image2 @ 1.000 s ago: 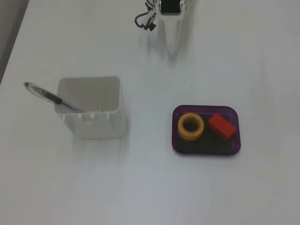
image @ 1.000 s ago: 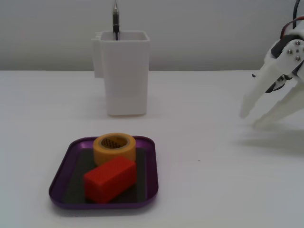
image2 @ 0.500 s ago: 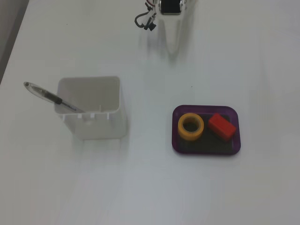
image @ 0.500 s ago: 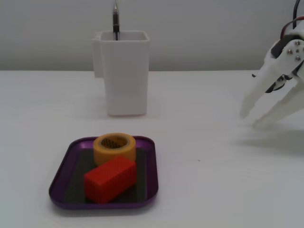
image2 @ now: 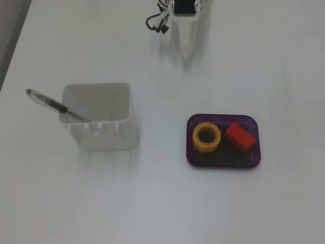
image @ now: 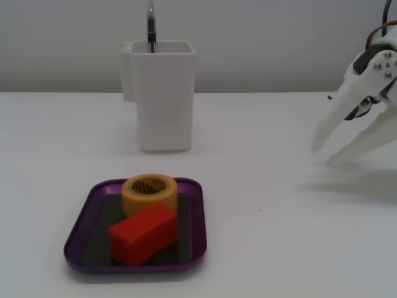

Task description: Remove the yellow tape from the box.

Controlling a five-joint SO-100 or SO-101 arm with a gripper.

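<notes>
Two things lie in the box (image: pixel 197 233) in a fixed view from table height: the tape (image: pixel 149 193) at the far side, flat with its hollow core up, and a red block (image: pixel 144 233) in front of it, touching or nearly touching the roll. Behind the box, well apart, stands a white container (image: pixel 162 93) with a pen (image: pixel 150 25) sticking up from its far left corner. At the right edge the gripper (image: pixel 324 151) hangs above the table (image: pixel 260 248), its two white fingers (image: pixel 338 115) slanting down to the left and nearly closed, with nothing between them. It is well apart from the box and the tape.

In a fixed view from above, the box (image2: pixel 223 162) sits right of centre. The tape (image2: pixel 206 138) lies in its left half and the block (image2: pixel 240 137) in its right half, just beside each other. The container (image2: pixel 100 117) stands to the left, the pen (image2: pixel 53 104) leaning out over its left rim. The gripper (image2: pixel 187 50) points down from the top edge, far from the box; here its fingers overlap, so the gap between them cannot be made out.
</notes>
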